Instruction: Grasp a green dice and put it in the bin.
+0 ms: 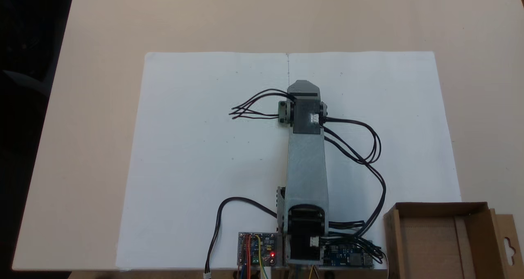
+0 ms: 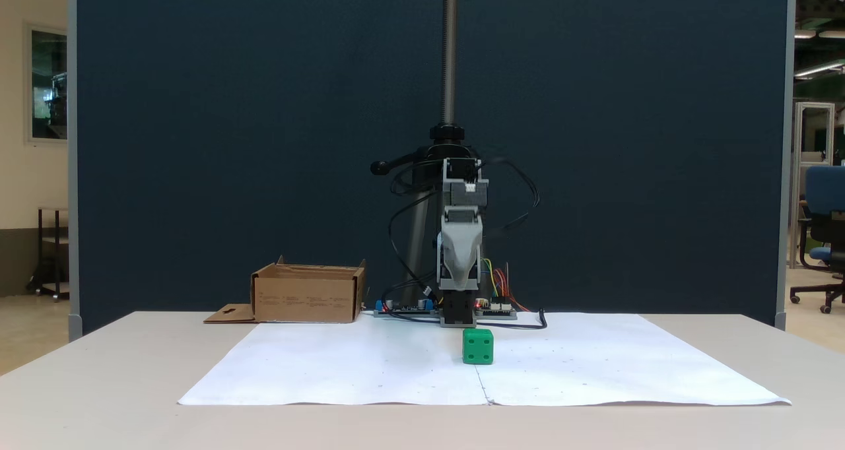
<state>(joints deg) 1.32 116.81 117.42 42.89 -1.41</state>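
The green dice (image 2: 478, 346) sits on the white paper sheet (image 2: 370, 364), just in front of the arm. From above, a green corner of the dice (image 1: 282, 112) peeks out at the arm's left side, with the arm covering the rest. My gripper (image 2: 459, 282) hangs above and behind the dice, not touching it, and its grey nose faces the camera. Seen from above, the gripper (image 1: 303, 86) is the arm's far end. The jaws overlap, so their state is unclear. The brown cardboard bin (image 1: 442, 208) stands at the bottom right beside the arm's base, and in the front view the bin (image 2: 307, 297) stands at the left.
Black cables (image 1: 368, 148) loop out on both sides of the arm. Circuit boards (image 1: 258, 248) lie at the arm's base. The bin's flap with a hang-hole (image 1: 507, 242) sticks out on its right. A camera pole (image 2: 449, 47) rises behind the arm.
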